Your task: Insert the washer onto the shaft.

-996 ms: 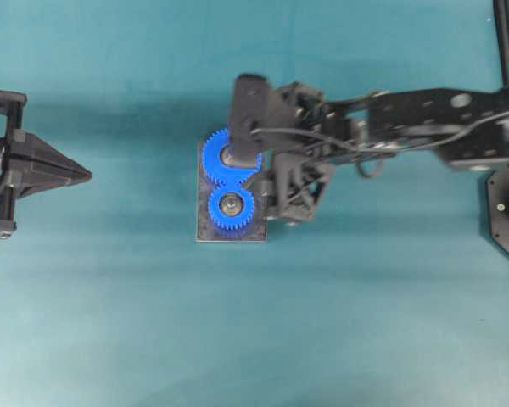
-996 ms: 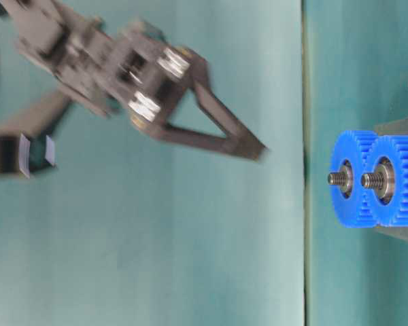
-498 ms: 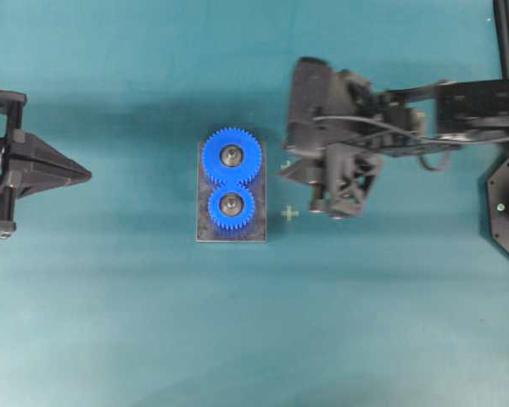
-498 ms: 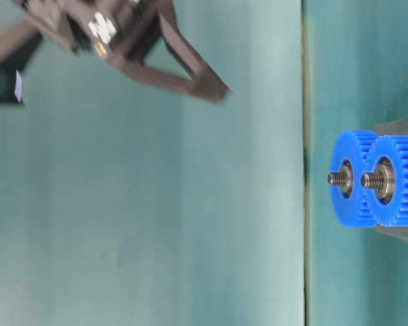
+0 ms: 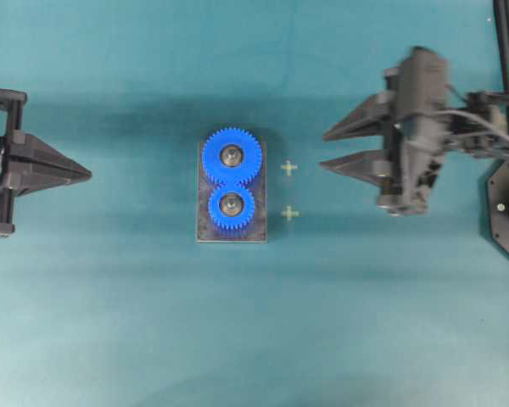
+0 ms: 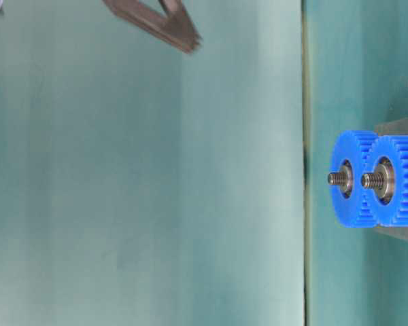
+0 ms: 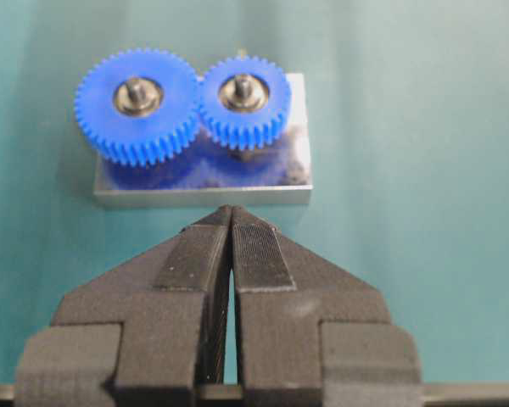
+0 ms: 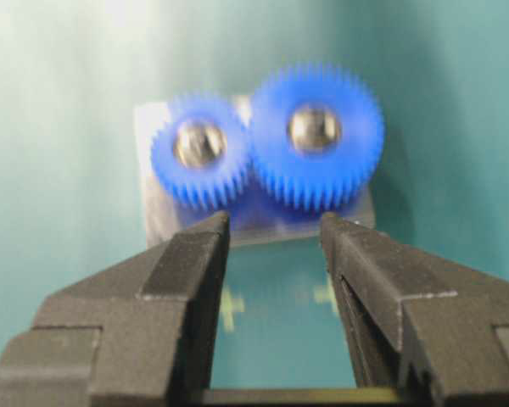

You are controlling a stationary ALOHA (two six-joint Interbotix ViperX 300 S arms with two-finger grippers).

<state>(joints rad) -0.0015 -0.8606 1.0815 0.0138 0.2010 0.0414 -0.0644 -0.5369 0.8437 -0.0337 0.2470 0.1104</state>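
**Washers look seated, right gripper empty and clear – main risk is a re-approach knock**

Overhead: right gripper (image 5: pixel 335 148) sits well apart from the gear block, jaws spread, nothing between them. Left gripper (image 5: pixel 85 175) parked at the far left, jaws together. Large gear (image 5: pixel 232 156) and small gear (image 5: pixel 231 206) mesh on the metal base plate (image 5: pixel 205 236) on the teal desk (image 5: pixel 110 322). Each hub shows a grey ring around its shaft; I read these as washers, too small to confirm.

Table-level: both shafts (image 6: pixel 336 178) stick out of the gear hubs, with a metal ring at the nearer hub (image 6: pixel 386 180). A blurred right fingertip (image 6: pixel 180 32) is high above the desk.

Left wrist: closed fingers (image 7: pixel 256 254) point at the plate; washer (image 7: pixel 138 96) looks flat on the large gear hub.

Right wrist: open fingers (image 8: pixel 195 254) frame the gears, view blurred.

Risks: a washer resting tilted on the threads rather than fully down; any return pass could clip the gear teeth and shift the plate.
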